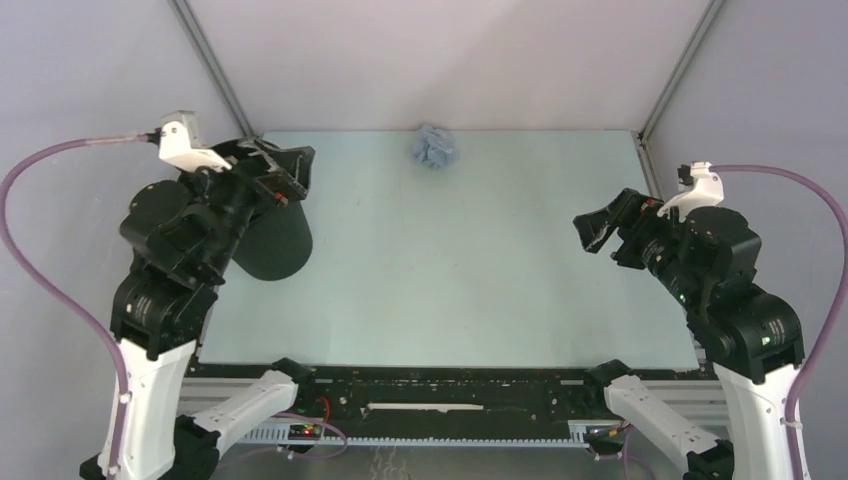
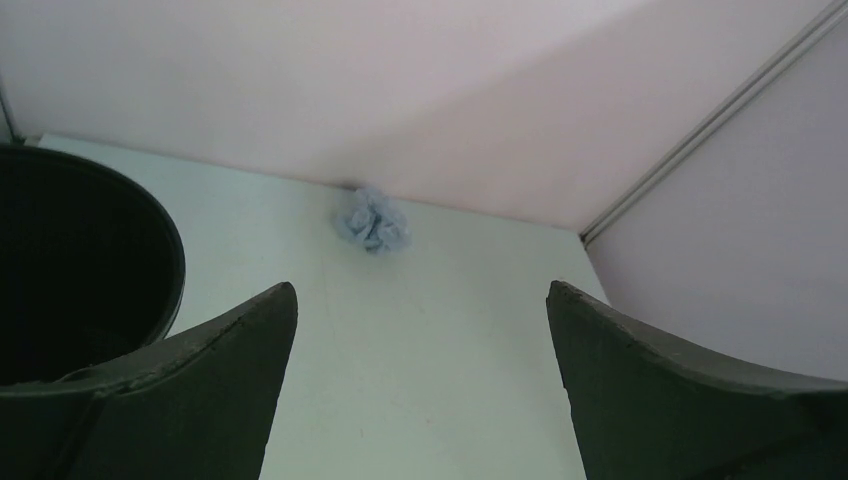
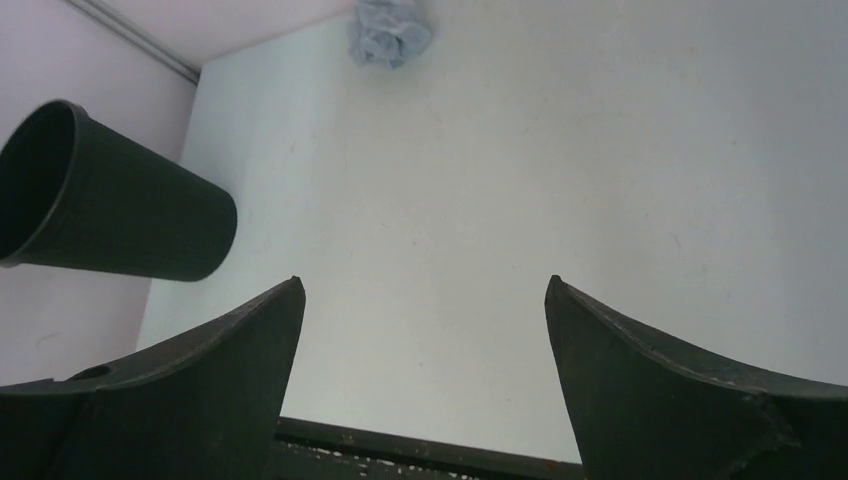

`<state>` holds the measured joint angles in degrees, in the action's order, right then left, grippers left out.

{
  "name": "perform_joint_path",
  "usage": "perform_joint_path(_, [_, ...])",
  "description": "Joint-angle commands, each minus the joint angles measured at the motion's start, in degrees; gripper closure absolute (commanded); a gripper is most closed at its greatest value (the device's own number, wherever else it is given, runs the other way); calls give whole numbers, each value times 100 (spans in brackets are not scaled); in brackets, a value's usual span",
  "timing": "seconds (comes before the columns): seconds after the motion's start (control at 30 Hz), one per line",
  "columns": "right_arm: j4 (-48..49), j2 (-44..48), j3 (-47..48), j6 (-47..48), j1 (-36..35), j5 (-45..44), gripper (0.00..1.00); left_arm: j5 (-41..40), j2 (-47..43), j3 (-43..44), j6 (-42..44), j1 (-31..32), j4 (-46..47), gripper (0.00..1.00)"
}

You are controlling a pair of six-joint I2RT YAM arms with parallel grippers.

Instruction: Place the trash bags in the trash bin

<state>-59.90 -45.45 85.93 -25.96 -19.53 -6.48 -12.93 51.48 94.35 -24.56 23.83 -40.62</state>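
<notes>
The trash bag (image 1: 434,148) is a crumpled pale grey-blue ball at the table's far edge, near the back wall. It also shows in the left wrist view (image 2: 372,220) and the right wrist view (image 3: 390,32). The black trash bin (image 1: 275,245) stands at the table's left side, its top hidden under my left arm. Its dark mouth shows in the left wrist view (image 2: 80,270) and its tapered side in the right wrist view (image 3: 110,205). My left gripper (image 1: 290,175) is open and empty, above the bin's far side. My right gripper (image 1: 598,228) is open and empty, at the right.
The pale green table (image 1: 450,280) has grey walls close behind and at both sides, with metal posts (image 1: 215,60) at the back corners. A black rail (image 1: 450,385) runs along the near edge between the arm bases.
</notes>
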Motion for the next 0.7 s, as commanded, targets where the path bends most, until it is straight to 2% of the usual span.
perform_joint_path(0.0, [-184, -67, -77, -129, -49, 122, 1, -798, 106, -344, -101, 330, 67, 0])
perform_joint_path(0.3, [-7, -29, -404, -278, -191, 633, 1, -2033, 711, -858, -216, 1158, 222, 0])
perform_joint_path(0.5, [76, 28, -509, -374, -227, 861, 1, -2195, 1439, -1131, -345, 1395, 519, 0])
perform_joint_path(0.67, [-31, 85, -517, -477, -238, 961, 1, -2263, 2527, -712, -664, 1403, 428, 0])
